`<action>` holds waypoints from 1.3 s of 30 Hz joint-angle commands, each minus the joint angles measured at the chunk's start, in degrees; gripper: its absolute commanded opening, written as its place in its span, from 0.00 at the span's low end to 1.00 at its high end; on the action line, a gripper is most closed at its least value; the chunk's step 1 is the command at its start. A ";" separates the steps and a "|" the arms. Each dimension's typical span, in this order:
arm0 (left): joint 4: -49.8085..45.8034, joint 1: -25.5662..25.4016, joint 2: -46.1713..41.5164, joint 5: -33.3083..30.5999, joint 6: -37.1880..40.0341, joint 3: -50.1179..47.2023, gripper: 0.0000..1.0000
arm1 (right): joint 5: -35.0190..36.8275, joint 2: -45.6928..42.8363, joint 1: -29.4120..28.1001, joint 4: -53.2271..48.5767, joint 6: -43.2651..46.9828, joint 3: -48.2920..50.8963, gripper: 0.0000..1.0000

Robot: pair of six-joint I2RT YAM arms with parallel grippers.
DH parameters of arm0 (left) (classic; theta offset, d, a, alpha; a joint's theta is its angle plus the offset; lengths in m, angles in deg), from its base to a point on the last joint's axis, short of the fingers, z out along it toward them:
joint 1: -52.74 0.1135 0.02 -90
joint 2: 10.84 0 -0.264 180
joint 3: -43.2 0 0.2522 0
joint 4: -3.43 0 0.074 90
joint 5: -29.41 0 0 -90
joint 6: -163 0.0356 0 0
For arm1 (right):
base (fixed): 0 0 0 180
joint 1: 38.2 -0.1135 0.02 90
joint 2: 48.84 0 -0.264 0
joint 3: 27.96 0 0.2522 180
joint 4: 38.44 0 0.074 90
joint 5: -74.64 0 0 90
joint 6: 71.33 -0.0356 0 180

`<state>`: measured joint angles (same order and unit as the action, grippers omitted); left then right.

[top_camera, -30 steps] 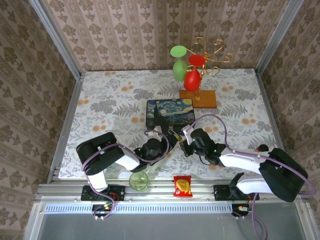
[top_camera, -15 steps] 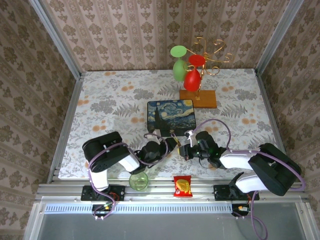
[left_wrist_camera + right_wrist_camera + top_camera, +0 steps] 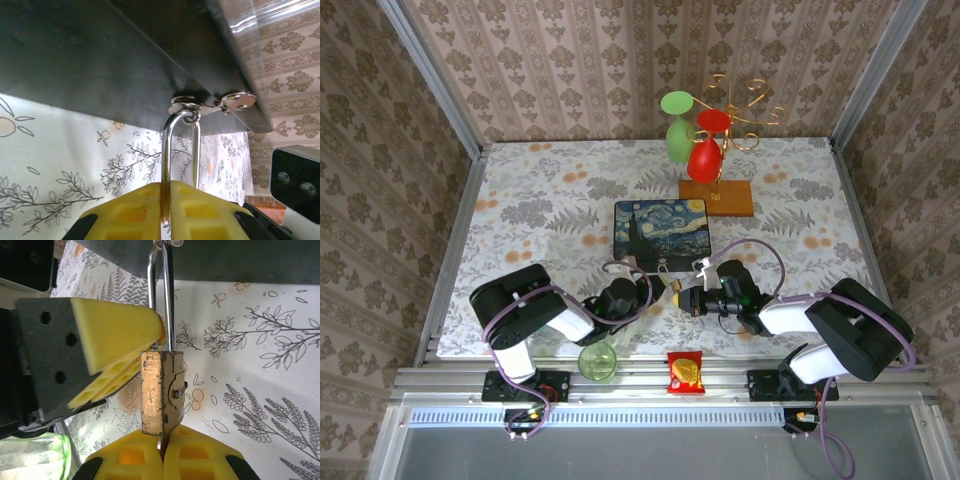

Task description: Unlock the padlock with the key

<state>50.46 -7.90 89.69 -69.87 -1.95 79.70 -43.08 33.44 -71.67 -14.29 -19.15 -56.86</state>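
Padlock [image 3: 162, 392] hangs off the latch [image 3: 186, 106] of the box [image 3: 100, 55], over the tabletop [image 3: 260, 340]. My left tool [image 3: 165, 197] clamps its shackle [image 3: 167, 150], and my right tool [image 3: 162, 456] pinches the key [image 3: 160, 443] at its base. I'd twist gently, with the left bracing.

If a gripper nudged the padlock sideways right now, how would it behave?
The padlock would probably swing rather than slide, since its shackle hangs through the box's ring. Its brass body looks rigid and likely heavy for its size. The left gripper pinching the shackle should damp that swing.
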 commanded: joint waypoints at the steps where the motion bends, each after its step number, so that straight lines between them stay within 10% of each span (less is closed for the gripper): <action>1: -3.97 0.41 1.44 -0.13 2.51 -0.03 0.14 | -2.52 1.86 1.16 2.85 -3.12 0.48 0.07; 18: -12.98 3.26 0.03 1.10 12.03 3.81 0.13 | -0.12 11.89 1.92 6.76 -6.56 0.74 0.23; 39: -11.65 3.29 -0.45 0.75 11.41 3.01 0.16 | 20.28 -4.02 -0.37 -21.56 3.21 -6.85 0.42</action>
<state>41.81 -4.65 90.24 -68.10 8.38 83.50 -30.65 31.61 -71.26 -28.17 -19.85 -61.23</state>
